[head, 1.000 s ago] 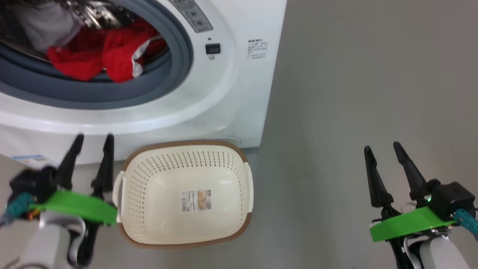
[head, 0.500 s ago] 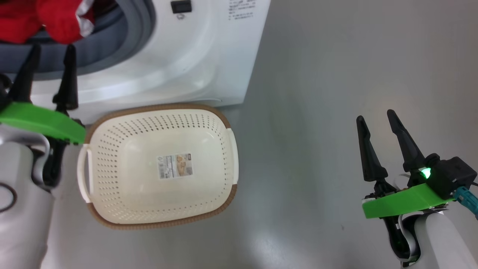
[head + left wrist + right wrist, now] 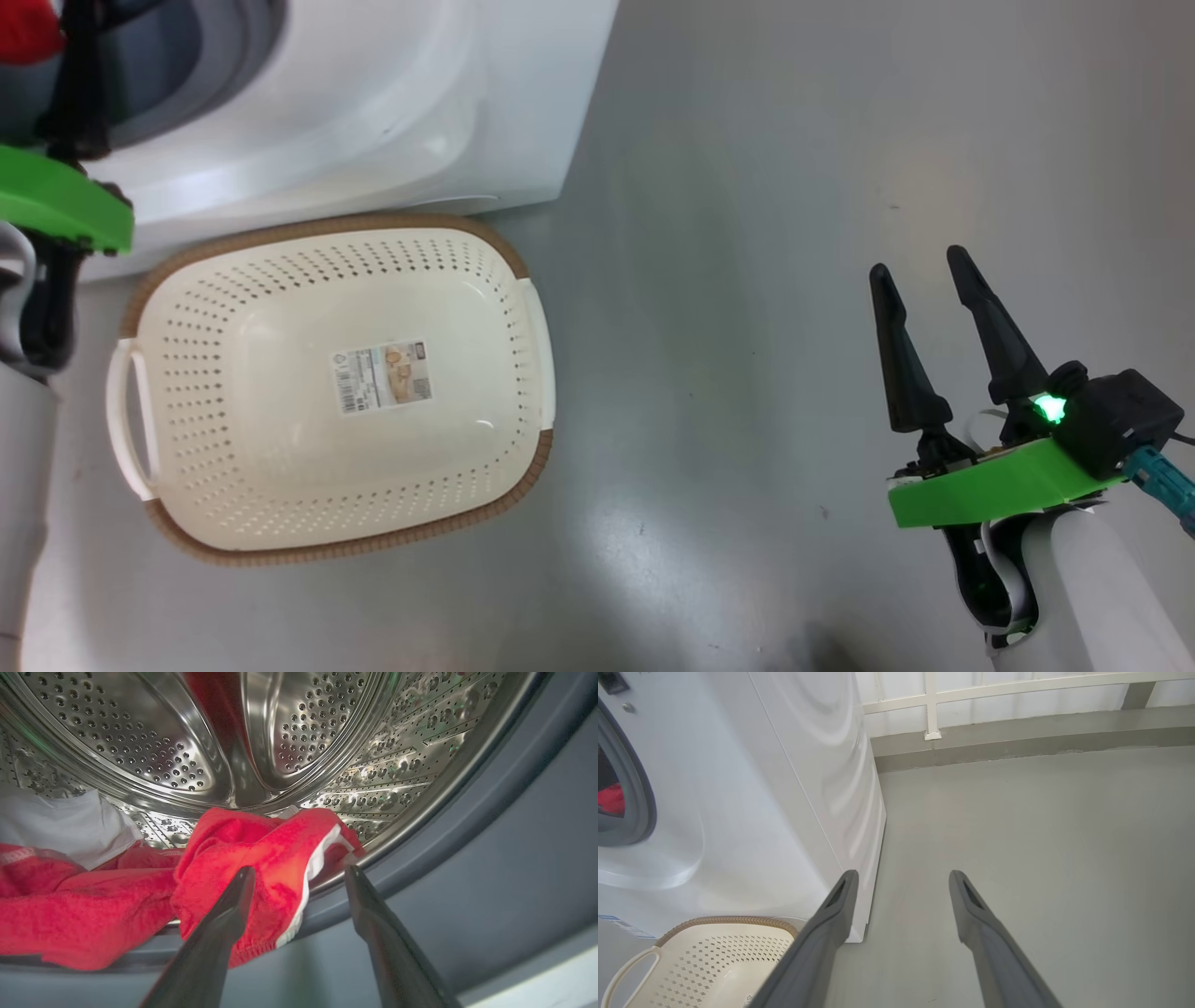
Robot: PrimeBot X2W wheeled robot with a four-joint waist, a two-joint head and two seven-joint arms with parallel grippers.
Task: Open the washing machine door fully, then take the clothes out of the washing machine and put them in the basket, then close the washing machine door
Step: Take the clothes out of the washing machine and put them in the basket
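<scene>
Red white-trimmed jersey (image 3: pixel 261 849) at the steel drum's (image 3: pixel 140 742) front edge faces the parted left gripper (image 3: pixel 300 870): advance deeper, clamp its thick fold; right gripper (image 3: pixel 918 261) also parted.

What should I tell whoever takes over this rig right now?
Left end effector: open at the drum mouth, aimed at the trimmed edge of a red jersey; nothing gripped.
Right end effector: open, idle above the floor.
Clothes: that jersey, more red fabric and a white garment, all in the drum.
Basket: on the floor in front of the washing machine, no clothes in it.
Done: door open enough to reach in.
Left: grab clothes, fill basket, close door.
</scene>
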